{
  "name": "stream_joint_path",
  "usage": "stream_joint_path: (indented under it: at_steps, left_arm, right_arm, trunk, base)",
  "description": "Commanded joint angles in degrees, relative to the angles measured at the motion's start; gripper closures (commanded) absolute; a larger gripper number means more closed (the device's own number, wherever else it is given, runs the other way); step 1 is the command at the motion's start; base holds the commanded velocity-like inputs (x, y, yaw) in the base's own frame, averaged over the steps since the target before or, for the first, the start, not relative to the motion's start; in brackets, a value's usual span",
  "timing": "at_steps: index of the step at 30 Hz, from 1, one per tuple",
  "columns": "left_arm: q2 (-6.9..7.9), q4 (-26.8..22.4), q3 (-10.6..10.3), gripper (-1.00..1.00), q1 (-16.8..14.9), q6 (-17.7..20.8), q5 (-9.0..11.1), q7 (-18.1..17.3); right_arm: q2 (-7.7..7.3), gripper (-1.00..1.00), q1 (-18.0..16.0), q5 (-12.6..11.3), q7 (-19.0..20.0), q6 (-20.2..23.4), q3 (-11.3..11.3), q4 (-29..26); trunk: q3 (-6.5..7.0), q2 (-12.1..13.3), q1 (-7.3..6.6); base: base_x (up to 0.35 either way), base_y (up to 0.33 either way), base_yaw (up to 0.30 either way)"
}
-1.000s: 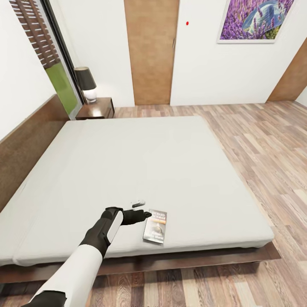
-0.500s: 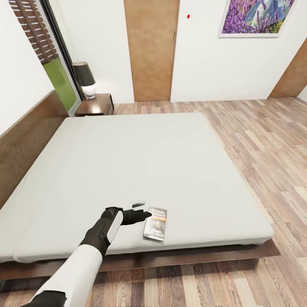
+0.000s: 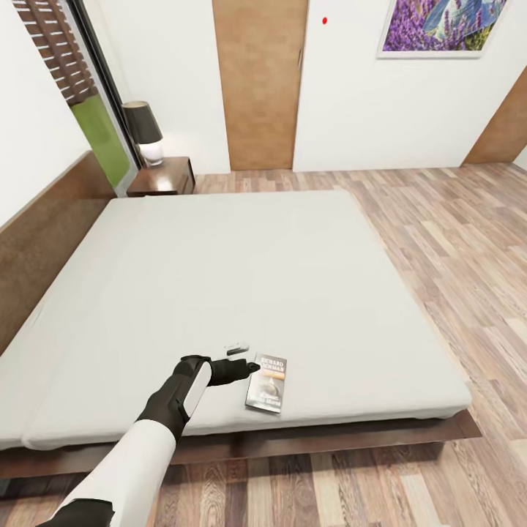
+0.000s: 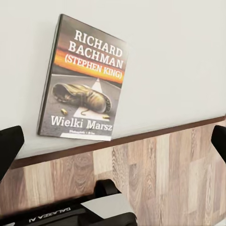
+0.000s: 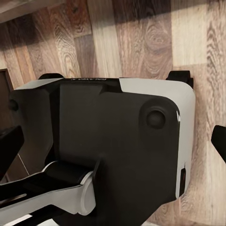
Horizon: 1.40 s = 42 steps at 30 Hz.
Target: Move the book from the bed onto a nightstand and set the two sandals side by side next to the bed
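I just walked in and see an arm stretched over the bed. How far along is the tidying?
Nothing looks finished yet. The book lies flat near the close side edge of the bed, not on the nightstand in the far corner. In hand: the left hand is open right beside the book, not gripping it. Left: lifting the book, carrying it to the nightstand, then both sandals, which I cannot see here.

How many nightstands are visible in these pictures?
1: the nightstand stands at the far corner of the bed, beside the headboard, with a lamp on it. A second may be out of frame.
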Motion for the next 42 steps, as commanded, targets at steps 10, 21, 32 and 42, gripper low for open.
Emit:
stream_joint_path:
  at_steps: [10,21,32,42]
  left_arm:
    - [0.0,-0.1,0.1,-1.0,0.0,-0.2,0.2,0.0]
    - [0.0,-0.1,0.1,-1.0,0.0,-0.3,0.2,0.0]
    - [0.0,-0.1,0.1,-1.0,0.0,-0.2,2.1,-0.2]
    - [0.0,-0.1,0.0,-1.0,0.0,-0.4,4.0,-0.2]
  right_arm:
    - [-0.02,-1.0,-0.1,-0.1,0.3,-0.2,-0.2,0.2]
    - [-0.02,-1.0,-0.1,-0.1,0.4,-0.2,-0.2,0.2]
    - [-0.02,-1.0,-0.1,-0.1,0.4,-0.2,-0.2,0.2]
    - [-0.02,-1.0,-0.1,-0.1,0.4,-0.2,-0.2,0.2]
  trunk:
    - [-0.1,-0.1,0.05]
    - [-0.1,-0.1,0.05]
    - [-0.1,-0.1,0.05]
    - [-0.1,-0.1,0.05]
  base:
    - [0.197,0.0,0.0]
    - [0.049,0.0,0.0]
    - [0.098,0.0,0.0]
    - [0.003,0.0,0.0]
